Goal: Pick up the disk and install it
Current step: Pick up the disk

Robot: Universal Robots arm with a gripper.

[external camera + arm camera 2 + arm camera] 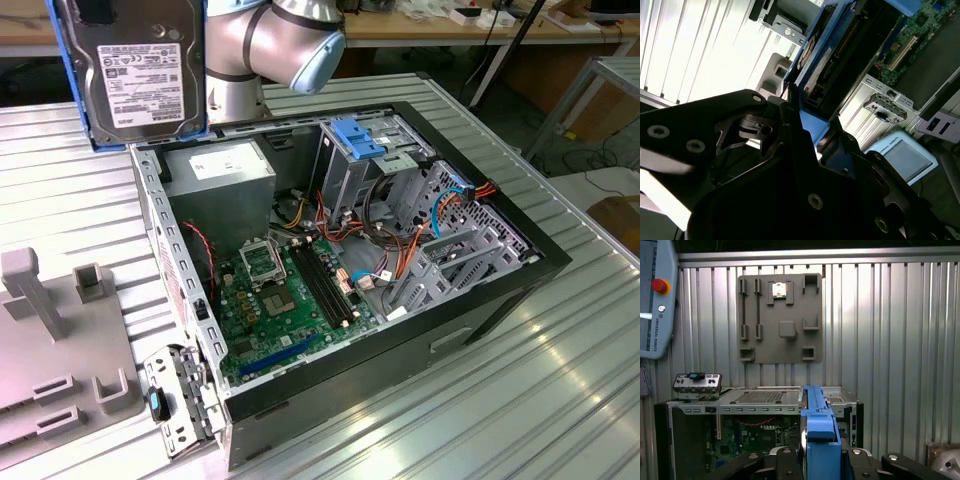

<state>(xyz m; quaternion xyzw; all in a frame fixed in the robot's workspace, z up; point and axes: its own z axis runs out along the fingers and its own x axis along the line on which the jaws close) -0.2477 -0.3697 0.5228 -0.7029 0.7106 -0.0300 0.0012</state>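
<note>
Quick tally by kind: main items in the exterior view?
disk: 1
computer case: 1
grey fixture board: 1
robot arm: 1
Total: 4

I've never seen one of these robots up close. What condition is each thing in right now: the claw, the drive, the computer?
disk, held up off the table, outside the case, not yet installed.
gripper, shut on the disk's blue frame.
computer case, lying on its side, side panel off, insides exposed.
drive cage, fixed inside the case, blue bracket on top.
</note>
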